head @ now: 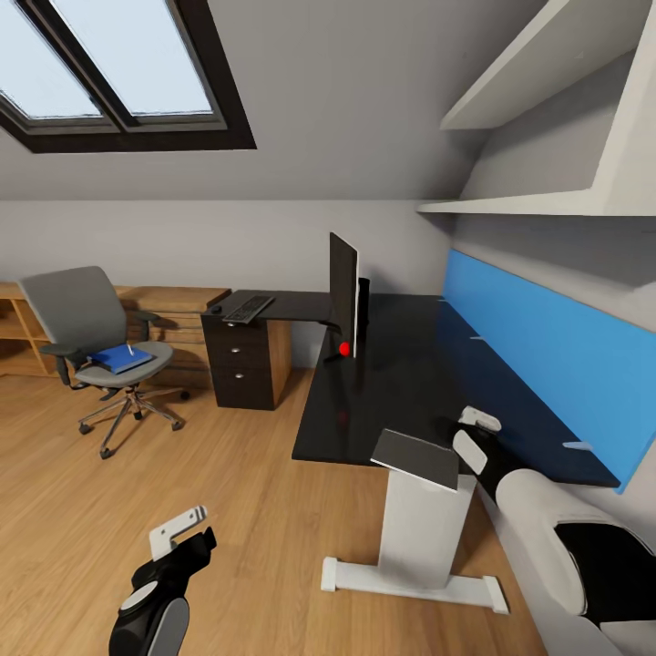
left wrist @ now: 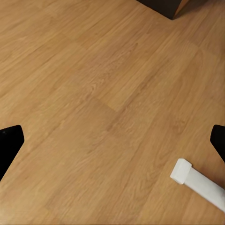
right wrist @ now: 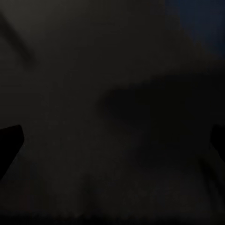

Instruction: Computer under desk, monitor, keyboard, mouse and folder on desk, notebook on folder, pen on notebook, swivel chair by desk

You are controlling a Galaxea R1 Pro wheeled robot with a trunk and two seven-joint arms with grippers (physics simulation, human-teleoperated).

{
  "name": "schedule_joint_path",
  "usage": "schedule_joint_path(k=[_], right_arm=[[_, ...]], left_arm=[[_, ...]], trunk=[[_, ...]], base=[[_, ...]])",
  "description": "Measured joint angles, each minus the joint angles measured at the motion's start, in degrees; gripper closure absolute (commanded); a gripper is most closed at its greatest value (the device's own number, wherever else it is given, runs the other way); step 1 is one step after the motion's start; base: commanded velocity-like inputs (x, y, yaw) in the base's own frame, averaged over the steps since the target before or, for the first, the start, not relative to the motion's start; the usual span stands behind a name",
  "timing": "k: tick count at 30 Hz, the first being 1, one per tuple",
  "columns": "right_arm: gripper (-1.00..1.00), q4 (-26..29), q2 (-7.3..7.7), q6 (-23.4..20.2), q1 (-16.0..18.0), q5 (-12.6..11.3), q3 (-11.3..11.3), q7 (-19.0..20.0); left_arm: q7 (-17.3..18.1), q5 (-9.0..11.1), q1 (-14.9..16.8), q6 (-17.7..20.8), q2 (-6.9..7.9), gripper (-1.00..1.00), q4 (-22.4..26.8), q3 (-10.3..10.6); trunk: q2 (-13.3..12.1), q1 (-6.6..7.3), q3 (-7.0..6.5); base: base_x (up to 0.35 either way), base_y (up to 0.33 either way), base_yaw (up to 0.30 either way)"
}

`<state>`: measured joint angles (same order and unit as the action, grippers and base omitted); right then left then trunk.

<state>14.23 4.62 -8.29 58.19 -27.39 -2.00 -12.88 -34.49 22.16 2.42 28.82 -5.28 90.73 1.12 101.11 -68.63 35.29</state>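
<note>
**Still approaching: folder waits on chair**

Currently both arms carry nothing. Left gripper (head: 182, 538) hangs over the wood floor (head: 137, 474), jaws spread wide. Right gripper (head: 474, 435) sits over the near end of the black worktop (head: 401, 383), jaws also wide apart. Blue folder (head: 118, 358) lies on the grey swivel chair (head: 87, 328), far left. Thin black monitor (head: 344, 293) stands mid-worktop; black keyboard (head: 248, 309) and mouse (head: 216, 309) far end. Best drive toward the chair first, then reach low and square to the folder.

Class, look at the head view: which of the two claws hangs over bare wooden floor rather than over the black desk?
The left claw; the right claw is above the desk.
</note>
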Motion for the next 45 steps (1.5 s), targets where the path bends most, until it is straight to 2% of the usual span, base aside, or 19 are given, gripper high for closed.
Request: schedule_joint_path(k=[12,16,20,25,29,30,32,33,35,39,40,43,45], right_arm=[[-1.00,1.5,0.02,-0.6,-0.1,0.2,0.0,0.0],[-1.00,3.8,0.08,-1.0,-1.2,0.3,0.0,-0.1],[-1.00,10.4,0.23,-3.8,-4.3,0.5,0.0,0.0],[-1.00,22.8,0.42,-8.4,-10.4,0.5,0.0,-1.1],[-1.00,36.2,0.40,-12.6,-17.6,0.4,0.0,-4.9],[-1.00,47.4,0.18,-15.5,-24.1,0.1,0.0,-8.9],[-1.00,55.8,0.01,-17.0,-29.3,-0.3,0.0,-11.2],[-1.00,63.2,-0.14,-18.2,-34.1,-1.5,-0.1,-13.1],[-1.00,68.9,-0.26,-19.1,-38.1,-3.1,-0.1,-14.5],[-1.00,70.9,-0.37,-19.4,-39.4,-4.9,0.0,-15.1],[-1.00,71.9,-0.40,-19.6,-39.9,-12.1,0.1,-15.5],[-1.00,71.9,-0.21,-19.6,-39.9,-15.2,0.5,-15.5],[-1.00,71.7,-0.14,-19.6,-39.9,-16.1,0.9,-15.5]], left_arm=[[0.0,0.0,0.0,0.0,0.00,-1.00,-0.2,0.0],[0.0,0.0,0.0,0.0,0.00,-1.00,-0.2,0.0],[0.0,0.0,0.0,0.0,0.00,-1.00,-0.3,0.0],[0.0,0.0,0.0,0.0,0.00,-1.00,-0.3,0.0],[0.0,0.0,0.0,0.0,0.00,-1.00,-0.3,0.0],[0.0,0.0,0.0,0.0,-0.02,-1.00,-0.3,0.1],[0.0,0.0,0.0,0.0,-0.02,-1.00,-0.3,0.3],[0.1,0.0,0.0,0.0,-0.01,-1.00,-0.3,0.6],[0.2,0.0,0.0,0.0,0.00,-1.00,-0.3,0.9],[0.3,0.0,0.0,0.0,0.00,-1.00,-0.3,1.0],[0.4,0.0,0.0,0.0,0.00,-1.00,-0.3,1.1],[0.4,0.0,0.0,0.0,0.00,-1.00,-0.3,1.2],[0.4,0.0,0.0,0.0,0.00,-1.00,-0.3,1.2]], trunk=[[0.0,0.00,0.00],[0.0,0.00,0.00],[0.0,0.00,0.00],[0.0,0.00,0.00],[0.0,0.00,0.00],[0.0,0.01,0.01],[0.0,0.00,0.00],[0.0,0.01,0.01],[0.0,0.00,0.00],[0.0,0.00,0.00],[0.0,0.00,0.00],[0.0,-0.01,0.00],[0.0,-0.01,0.00]], base=[[0.000,0.000,0.000],[0.000,0.000,0.000],[0.000,0.000,0.000],[0.000,0.000,0.000],[0.000,0.000,0.000],[0.000,0.000,0.000],[0.000,0.000,0.000],[0.000,0.000,0.000],[0.000,0.000,0.000],[0.000,0.000,-0.006],[-0.005,0.000,-0.019],[-0.066,0.049,-0.011],[-0.160,0.130,-0.005]])
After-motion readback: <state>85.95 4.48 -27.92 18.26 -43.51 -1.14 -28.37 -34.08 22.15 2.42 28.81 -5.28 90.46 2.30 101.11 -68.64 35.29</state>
